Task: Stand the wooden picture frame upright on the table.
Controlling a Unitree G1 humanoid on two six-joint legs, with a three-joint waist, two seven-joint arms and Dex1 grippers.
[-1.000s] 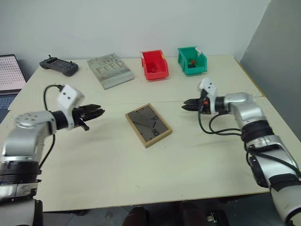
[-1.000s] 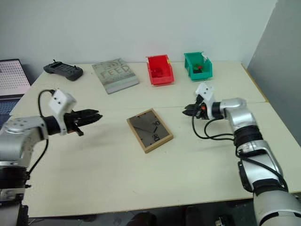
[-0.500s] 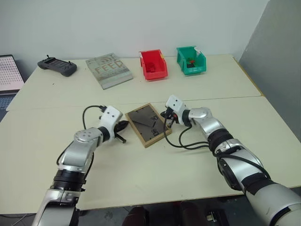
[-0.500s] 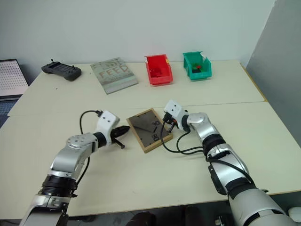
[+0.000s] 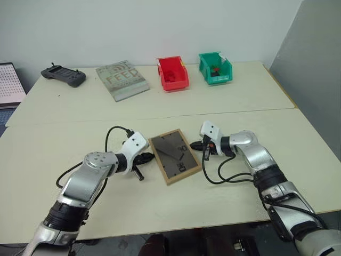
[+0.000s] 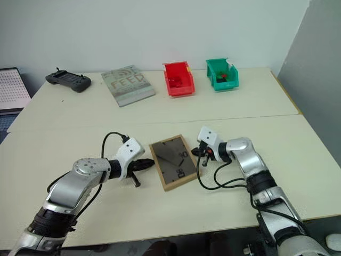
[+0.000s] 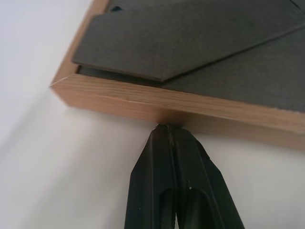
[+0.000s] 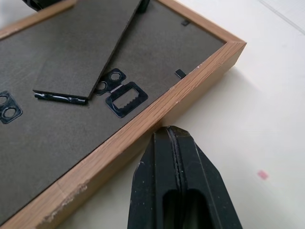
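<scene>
I see the wooden picture frame (image 5: 175, 156) lying back-up mid-table (image 5: 224, 192) | left gripper (image 5: 149, 157) at its 9 o'clock, fingers pressed together, tips on the wood edge | right gripper (image 5: 194, 144) at 3 o'clock, also closed, against the opposite edge

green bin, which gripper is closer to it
Right. The right gripper, shut, sits at the wooden picture frame's right edge, on the green bin's side of the table. The left gripper, also shut, is at the frame's opposite edge, farther away.
</scene>
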